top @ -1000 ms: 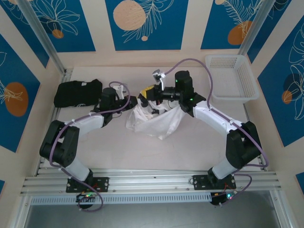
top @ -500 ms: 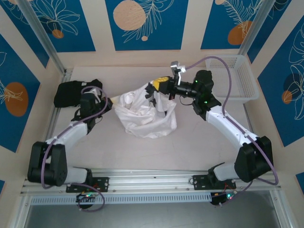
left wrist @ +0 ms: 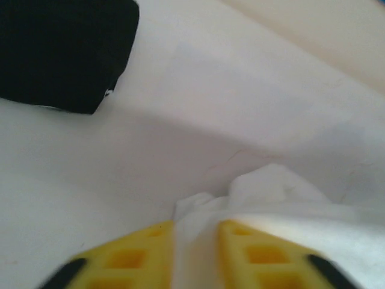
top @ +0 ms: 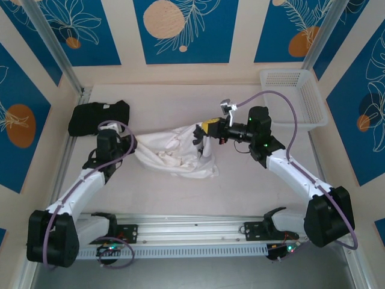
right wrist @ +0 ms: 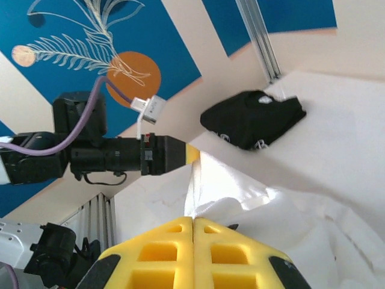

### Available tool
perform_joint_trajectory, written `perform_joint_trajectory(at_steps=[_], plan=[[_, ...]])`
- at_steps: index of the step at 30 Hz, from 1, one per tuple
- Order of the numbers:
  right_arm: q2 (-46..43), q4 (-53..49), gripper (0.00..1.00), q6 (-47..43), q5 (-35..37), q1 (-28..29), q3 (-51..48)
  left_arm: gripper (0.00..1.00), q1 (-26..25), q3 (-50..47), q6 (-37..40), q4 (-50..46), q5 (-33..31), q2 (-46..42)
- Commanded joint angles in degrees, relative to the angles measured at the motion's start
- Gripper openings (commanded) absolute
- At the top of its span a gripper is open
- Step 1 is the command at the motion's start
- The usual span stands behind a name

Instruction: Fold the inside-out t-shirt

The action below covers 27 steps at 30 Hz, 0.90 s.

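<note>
The inside-out t-shirt (top: 171, 153) is a crumpled white cloth pulled out into a long band between my two grippers, sagging onto the table. My right gripper (top: 201, 133) holds its right end up; in the right wrist view the yellow fingers (right wrist: 193, 220) are pressed together on a fold of the shirt (right wrist: 289, 217). My left gripper (top: 122, 144) is at the shirt's left end. In the left wrist view its fingers (left wrist: 195, 232) stand apart, with white fabric (left wrist: 289, 205) running through the gap between them.
A black folded garment (top: 96, 117) lies at the back left of the table, just beyond my left arm, and appears in the left wrist view (left wrist: 60, 48). A white plastic basket (top: 295, 99) stands at the back right. The rail runs along the near edge.
My left arm has drawn back to the left and nearer, stretching the bunched shirt into a long band. The right gripper has moved a little to the right. My left jaws have parted.
</note>
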Motion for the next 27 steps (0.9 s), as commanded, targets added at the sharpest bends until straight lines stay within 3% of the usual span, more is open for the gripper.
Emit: perform_joint_trajectory(at_steps=[1, 3, 5, 9, 13, 15, 16, 18, 20, 27], plan=[[-1.0, -4.0, 0.0, -1.0, 1.2, -0.1, -0.7, 0.55, -7.3, 1.9, 7.5, -5.3, -8.8, -4.5], [-1.3, -5.0, 0.0, -1.3, 1.4, -0.1, -0.7, 0.63, -12.2, 2.3, 9.4, -5.3, -11.4, -5.6], [-1.4, -5.3, 0.0, -1.4, 1.5, -0.2, -0.6, 0.66, -15.1, 2.1, 9.7, -2.9, -7.1, -5.2], [-0.9, -5.4, 0.0, -1.3, 1.6, -0.2, -0.4, 0.67, -21.0, 3.4, 9.7, 3.9, 3.7, 0.7], [-0.8, -5.2, 0.0, -0.9, 1.2, -0.1, 0.1, 0.65, -23.4, 7.9, 10.9, 6.8, 4.8, 9.4], [-1.1, -5.5, 0.0, -1.0, 0.8, -0.2, 1.1, 0.55, -23.4, 11.0, 11.1, 7.4, 3.2, 15.1], [-1.4, -6.2, 0.0, -1.4, 0.6, -0.4, 2.0, 0.46, -23.2, 12.7, 11.5, 7.3, 3.1, 17.4], [-2.7, -7.9, 0.0, -1.8, 0.3, -1.7, 5.0, 0.18, -22.2, 17.0, 11.1, 4.9, 3.5, 21.0], [-4.9, -7.9, 0.0, -1.2, 0.0, -3.9, 7.7, 0.0, -19.9, 18.7, 8.9, 4.5, 4.9, 20.3], [-10.1, -9.3, 0.0, -1.9, -0.7, -8.9, 11.6, 0.0, -9.5, 14.3, 2.8, 10.4, 9.9, 2.5]])
